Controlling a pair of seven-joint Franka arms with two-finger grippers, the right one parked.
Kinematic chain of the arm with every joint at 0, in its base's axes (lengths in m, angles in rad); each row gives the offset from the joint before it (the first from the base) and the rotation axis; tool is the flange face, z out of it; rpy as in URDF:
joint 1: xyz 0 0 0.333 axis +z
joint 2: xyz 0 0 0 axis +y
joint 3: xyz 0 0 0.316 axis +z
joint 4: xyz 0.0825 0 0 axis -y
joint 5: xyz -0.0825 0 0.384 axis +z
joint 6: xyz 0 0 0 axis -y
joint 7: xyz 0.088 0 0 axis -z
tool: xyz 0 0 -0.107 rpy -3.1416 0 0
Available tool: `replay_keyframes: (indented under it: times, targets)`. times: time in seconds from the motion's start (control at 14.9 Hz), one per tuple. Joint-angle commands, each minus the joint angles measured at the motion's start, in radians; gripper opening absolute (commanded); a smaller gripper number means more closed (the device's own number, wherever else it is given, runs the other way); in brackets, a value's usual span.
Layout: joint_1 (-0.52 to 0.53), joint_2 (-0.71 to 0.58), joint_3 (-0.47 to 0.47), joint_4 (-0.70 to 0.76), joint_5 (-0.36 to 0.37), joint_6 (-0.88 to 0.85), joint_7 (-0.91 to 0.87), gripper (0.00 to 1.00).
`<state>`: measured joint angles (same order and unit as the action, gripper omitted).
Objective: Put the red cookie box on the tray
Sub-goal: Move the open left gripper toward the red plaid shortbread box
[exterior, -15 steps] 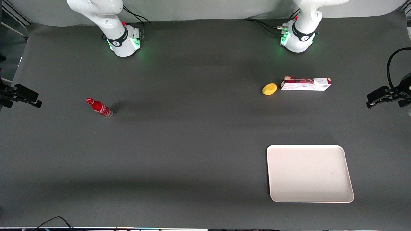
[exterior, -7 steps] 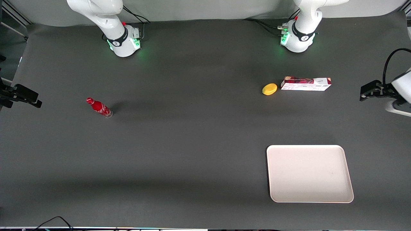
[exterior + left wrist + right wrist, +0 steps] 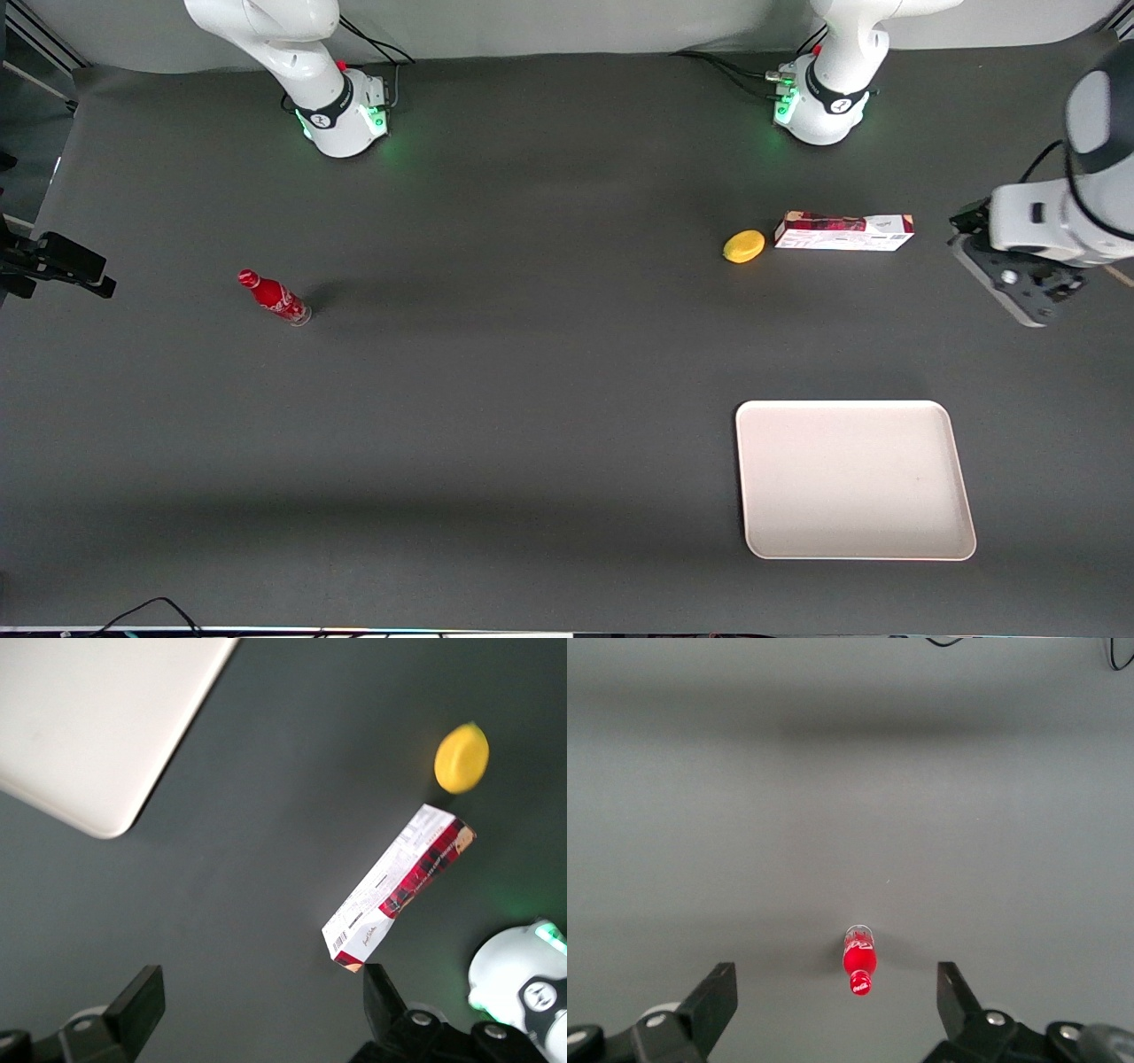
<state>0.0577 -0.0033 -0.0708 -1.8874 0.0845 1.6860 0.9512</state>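
Gripper (image 3: 261, 1010) aloft over the desk (image 3: 532, 399), jaws apart and empty. Red cookie box (image 3: 399, 895) lies just ahead of the jaws; tray (image 3: 89, 718) well apart.

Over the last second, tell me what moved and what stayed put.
The working arm's gripper swung in from the table's edge toward the red cookie box, open and holding nothing. The box, yellow fruit, tray and red bottle stayed put.

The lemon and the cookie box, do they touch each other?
Apart. The front view shows dark table between the lemon and the cookie box; the gripper hangs open above.
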Motion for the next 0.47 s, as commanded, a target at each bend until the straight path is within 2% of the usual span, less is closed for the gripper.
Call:
replay_keyframes:
  times: [0.0, 0.13, 0.4]
  targets:
    - [0.004, -0.157, -0.032, -0.339, 0.008, 0.206, 0.217, 1.00]
    - [0.004, -0.220, -0.032, -0.522, 0.001, 0.352, 0.231, 1.00]
    - [0.002, -0.222, -0.029, -0.683, -0.087, 0.457, 0.394, 1.00]
